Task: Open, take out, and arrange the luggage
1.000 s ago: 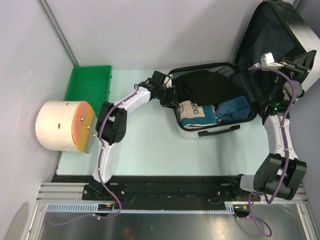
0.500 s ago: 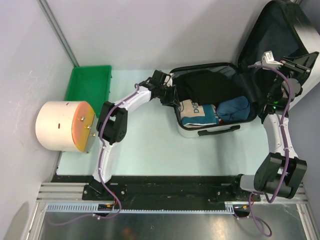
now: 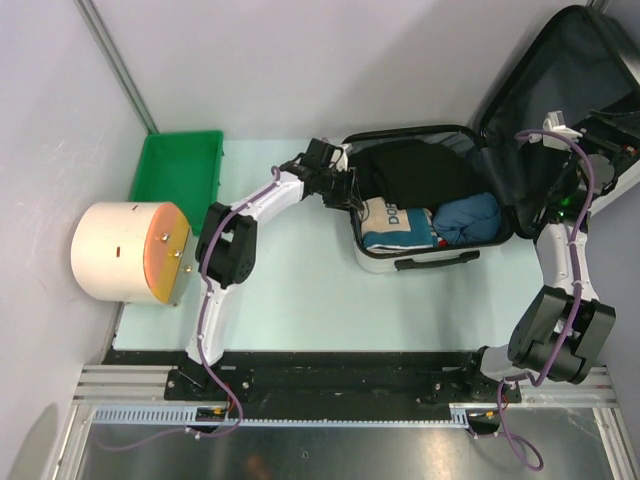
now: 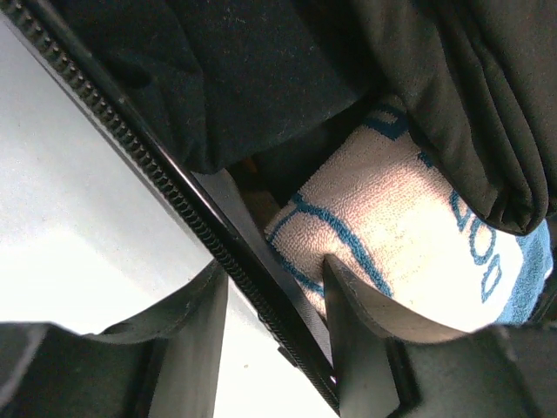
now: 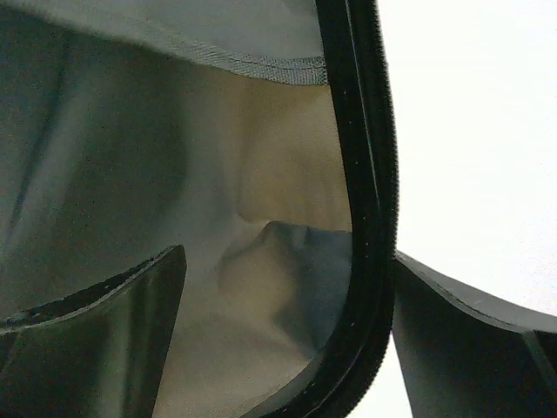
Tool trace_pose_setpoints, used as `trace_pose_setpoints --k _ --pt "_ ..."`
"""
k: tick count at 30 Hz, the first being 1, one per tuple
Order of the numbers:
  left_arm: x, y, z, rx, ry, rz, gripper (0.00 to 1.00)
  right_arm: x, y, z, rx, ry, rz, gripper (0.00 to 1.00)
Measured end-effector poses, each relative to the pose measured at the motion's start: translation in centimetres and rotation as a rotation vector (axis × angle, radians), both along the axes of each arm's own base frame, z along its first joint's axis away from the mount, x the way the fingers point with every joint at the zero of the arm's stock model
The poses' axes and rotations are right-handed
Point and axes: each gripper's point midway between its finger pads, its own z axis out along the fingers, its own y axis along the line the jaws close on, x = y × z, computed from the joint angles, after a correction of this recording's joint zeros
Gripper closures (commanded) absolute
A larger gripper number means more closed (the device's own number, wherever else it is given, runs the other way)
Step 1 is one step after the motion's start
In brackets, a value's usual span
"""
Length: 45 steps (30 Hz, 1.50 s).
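**Lid up, unpacking next**

We are working on the luggage (image 3: 375, 262), which is lying open at the far right of the table (image 3: 300, 290) with its lid (image 3: 560, 70) standing up by the right arm. The right gripper (image 5: 287, 261) is straddling the lid's zipped edge, jaws spread wide and gripping nothing. The left gripper (image 4: 274, 270) is sitting partly open over the left rim of the base. One finger is outside and one inside against the rolled towel (image 3: 395, 225), and it is clamping nothing either.

We judge the right arm should be backing away only if the lid is standing by itself. The left should be shifting inward so both fingers close on the towel, not the rim.

Inside, a black garment (image 3: 410, 170) is lying over the towel, beside a blue bundle (image 3: 465, 215). The green tray (image 3: 180, 165) is showing nothing in it.
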Motion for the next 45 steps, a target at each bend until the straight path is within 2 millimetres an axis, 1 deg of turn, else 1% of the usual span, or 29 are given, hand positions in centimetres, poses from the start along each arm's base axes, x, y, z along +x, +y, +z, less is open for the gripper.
trace_pose_setpoints --k 3,6,7,8,9,12,14,17,18,19,20,23,27,29,31,36,37,39,41,44,45 --pt "0.3 -0.2 0.0 -0.001 -0.005 0.001 0.47 0.3 0.0 -0.4 -0.001 0.029 0.009 0.0" --pt "0.5 -0.3 0.1 -0.004 -0.008 0.0 0.41 0.5 0.0 -0.4 -0.008 0.031 0.02 0.0" --pt "0.6 -0.4 0.1 -0.005 -0.01 -0.001 0.37 0.4 0.0 -0.4 -0.008 0.032 0.02 0.0" --pt "0.6 -0.5 0.2 -0.006 -0.012 -0.003 0.35 0.4 -0.1 -0.4 -0.009 0.032 0.021 0.0" --pt "0.6 -0.6 0.3 -0.008 -0.013 -0.004 0.3 0.4 -0.1 -0.3 -0.011 0.033 0.023 0.0" --pt "0.4 -0.9 0.4 -0.011 -0.017 -0.012 0.18 0.4 -0.2 -0.3 -0.013 0.034 0.025 0.0" --pt "0.5 -1.1 0.5 -0.016 -0.029 -0.016 0.14 0.4 -0.4 -0.3 -0.014 0.041 0.029 0.0" --pt "0.8 -1.4 0.8 -0.024 -0.049 -0.02 0.11 0.1 -0.6 -0.5 0.0 0.065 0.046 0.0" --pt "0.8 -1.4 0.8 -0.025 -0.052 -0.02 0.05 -0.1 -0.5 -0.5 0.009 0.076 0.058 0.0" --pt "0.8 -1.4 0.8 -0.025 -0.053 -0.02 0.02 -0.3 -0.4 -0.5 0.018 0.083 0.068 0.0" --pt "0.8 -1.4 0.8 -0.027 -0.054 -0.019 0.0 -0.5 -0.1 -0.4 0.027 0.087 0.082 0.0" --pt "0.8 -1.4 1.0 -0.033 -0.064 -0.019 0.0 -1.1 0.4 -0.3 0.052 0.096 0.11 0.0" --pt "0.5 -1.0 1.2 -0.041 -0.091 -0.01 0.0 -1.9 0.8 -0.8 0.105 0.128 0.143 0.0" --pt "0.0 -0.6 1.9 -0.048 -0.111 -0.006 0.0 -2.8 1.0 -1.2 0.149 0.141 0.159 0.01" --pt "-0.5 -0.2 3.2 -0.059 -0.136 -0.002 0.0 -3.6 1.6 -1.4 0.193 0.146 0.187 0.0" --pt "-1.6 1.6 8.2 -0.093 -0.232 0.028 0.0 -5.8 3.9 -1.5 0.254 0.167 0.24 0.0" --pt "-1.7 2.0 9.2 -0.102 -0.254 0.036 0.0 -5.9 4.2 -1.4 0.258 0.163 0.249 0.0" --pt "-1.7 2.7 10.6 -0.114 -0.283 0.049 0.0 -5.8 4.5 -1.6 0.268 0.166 0.26 0.0" --pt "-1.8 3.5 11.5 -0.119 -0.303 0.066 0.0 -5.5 4.7 -2.0 0.283 0.176 0.27 0.0" --pt "-1.9 4.8 11.7 -0.11 -0.313 0.092 0.0 -5.3 5.3 -2.1 0.293 0.175 0.289 0.0" --pt "-1.9 5.3 11.8 -0.106 -0.316 0.099 0.0 -5.3 5.7 -2.1 0.297 0.172 0.305 0.0"
